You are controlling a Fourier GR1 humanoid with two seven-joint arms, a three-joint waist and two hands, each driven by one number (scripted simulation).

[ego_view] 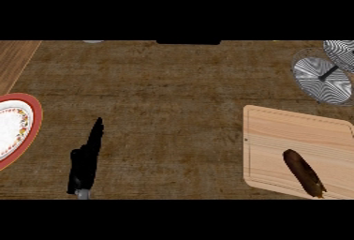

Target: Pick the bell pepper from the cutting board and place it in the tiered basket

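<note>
A light wooden cutting board [276, 140] lies at the right of the counter. On its near part rests a dark reddish-brown, elongated vegetable [304, 173], the only item on the board; it looks longer and thinner than a bell pepper. The wire tiered basket [323, 77] stands at the far right corner, seen from above as round mesh tiers. My left hand [85, 161] shows at the lower left, seen edge-on with fingers straight and pointing away from me, holding nothing. It is far to the left of the board. My right hand does not show.
A plate [31, 123] with a red rim and patterned border sits at the left edge. A lighter wooden strip [15, 58] runs along the far left corner. A dark object [188, 42] sits at the far edge, centre.
</note>
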